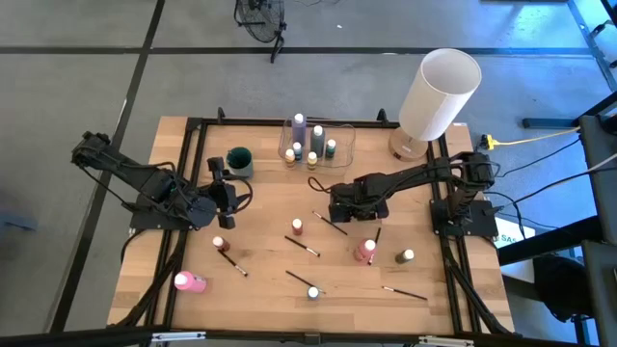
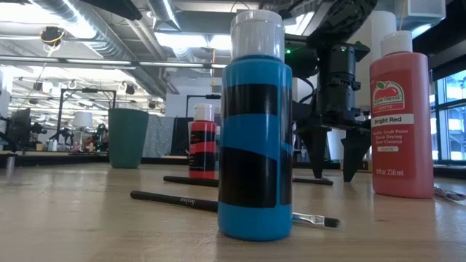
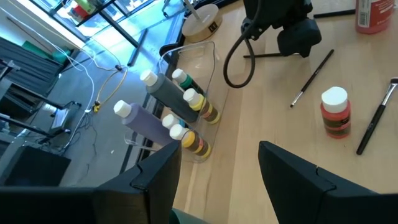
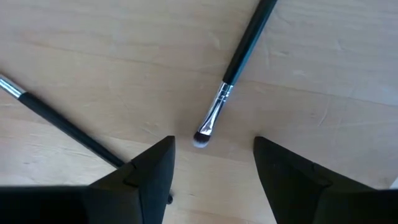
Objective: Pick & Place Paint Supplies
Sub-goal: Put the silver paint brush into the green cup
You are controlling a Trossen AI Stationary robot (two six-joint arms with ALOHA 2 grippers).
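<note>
My right gripper [image 4: 214, 177] [image 1: 339, 214] points straight down, open, just above the table's middle. The bristle tip of a dark-handled paintbrush [image 4: 233, 68] lies on the wood between and just ahead of its fingers, untouched. A second brush handle [image 4: 59, 127] lies beside it. My left gripper [image 3: 221, 180] [image 1: 224, 193] hangs open above the table's left part, tilted down, holding nothing. Small paint bottles stand loose on the table: a blue one [image 2: 255, 138], a red one [image 2: 400, 116] and an orange-red one [image 3: 336, 112]. A pink one [image 1: 190, 281] stands upright. Several brushes [image 1: 302, 247] lie flat.
A clear plastic container [image 1: 316, 145] at the far middle holds several upright bottles [image 3: 158, 93]. A teal cup [image 1: 239, 161] stands left of it. A tall white cylinder [image 1: 439, 93] stands at the far right. Black rails [image 1: 193, 125] frame the tabletop.
</note>
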